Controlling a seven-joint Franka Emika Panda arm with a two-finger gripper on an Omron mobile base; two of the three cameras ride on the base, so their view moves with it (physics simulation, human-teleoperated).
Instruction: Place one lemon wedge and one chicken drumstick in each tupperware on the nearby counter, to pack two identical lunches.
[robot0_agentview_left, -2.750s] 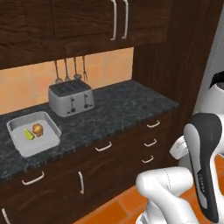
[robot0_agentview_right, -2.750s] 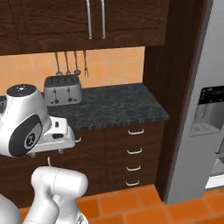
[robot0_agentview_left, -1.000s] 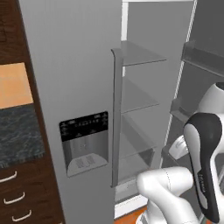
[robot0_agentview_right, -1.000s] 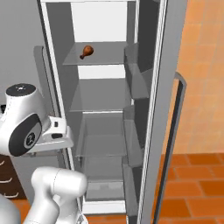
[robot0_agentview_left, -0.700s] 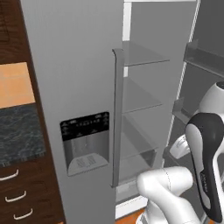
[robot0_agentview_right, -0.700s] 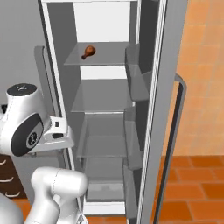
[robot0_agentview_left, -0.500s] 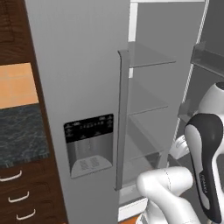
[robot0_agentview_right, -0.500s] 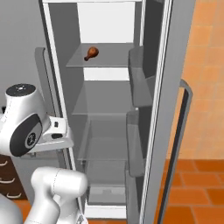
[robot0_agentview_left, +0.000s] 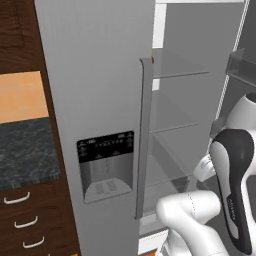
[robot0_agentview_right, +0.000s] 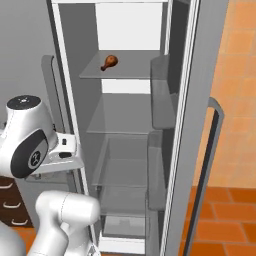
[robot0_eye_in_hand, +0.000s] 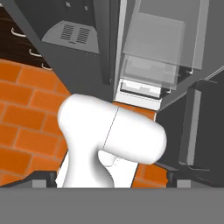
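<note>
While the robot is facing the open fridge (robot0_agentview_right: 190, 100), the drumstick (robot0_agentview_right: 109, 62) is lying on the top glass shelf (robot0_agentview_right: 120, 72), toward the left side and well above the arm. It is looking like a small, light thing, brown and probably a little slick, rounded at the meaty end and tapering to a thin bone end that is pointing down and left. I am judging the thick middle of the meat to be the best place to take hold, pinching across the narrow width; the bone end is likely too thin and may be pivoting in the grip. It is firm enough that squeezing should not be harming it. The hand (robot0_eye_in_hand: 111, 181) is pointing down toward the orange floor (robot0_eye_in_hand: 26, 109) in the hand view, with its tips standing far apart at the bottom corners, spread wide and carrying nothing. A strip of the bench (robot0_agentview_left: 25, 150) is showing left of the fridge door (robot0_agentview_left: 95, 100).
</note>
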